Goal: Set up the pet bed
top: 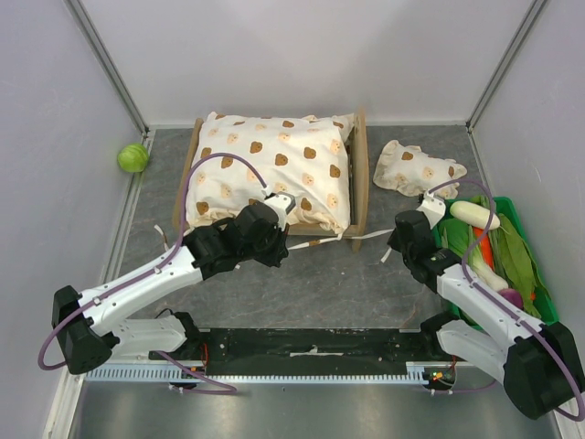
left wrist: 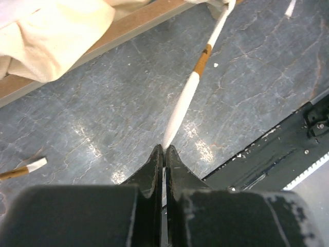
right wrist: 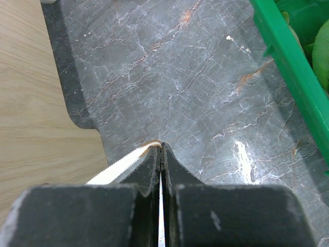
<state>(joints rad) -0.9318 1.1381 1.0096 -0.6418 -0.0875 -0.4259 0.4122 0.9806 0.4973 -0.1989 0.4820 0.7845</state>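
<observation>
Nearest the arm bases, the left claw [left wrist: 163, 154] is pinching the end of a white cushion tie [left wrist: 187, 92]. Its jaws are pressing together on the strip, which is running taut toward the bed's front rail. The right claw [right wrist: 161, 150] is likewise clamping a second tie [right wrist: 121, 167], jaws pressing tight, low over the gray counter [top: 320, 283] and just beside the bed's wooden corner.

Just beyond the claws, the pet bed [top: 359, 174] is sitting mid-counter, toward the back wall. A bear-print cushion [top: 274, 169] is lying across it, covering the base and spilling a little over the front rail. To the right of the bed and apart from it, a small frilled pillow [top: 416, 169] is lying on the counter, next to a green crate [top: 508, 203] of vegetables. A green ball [top: 132, 157] is resting far left, by the wall.

The setup looks well under way. The cushion is already sitting in the frame, and both arms appear to be working on its loose ties. Fastening those ties is probably what remains, along with moving the pillow onto the bed.
</observation>
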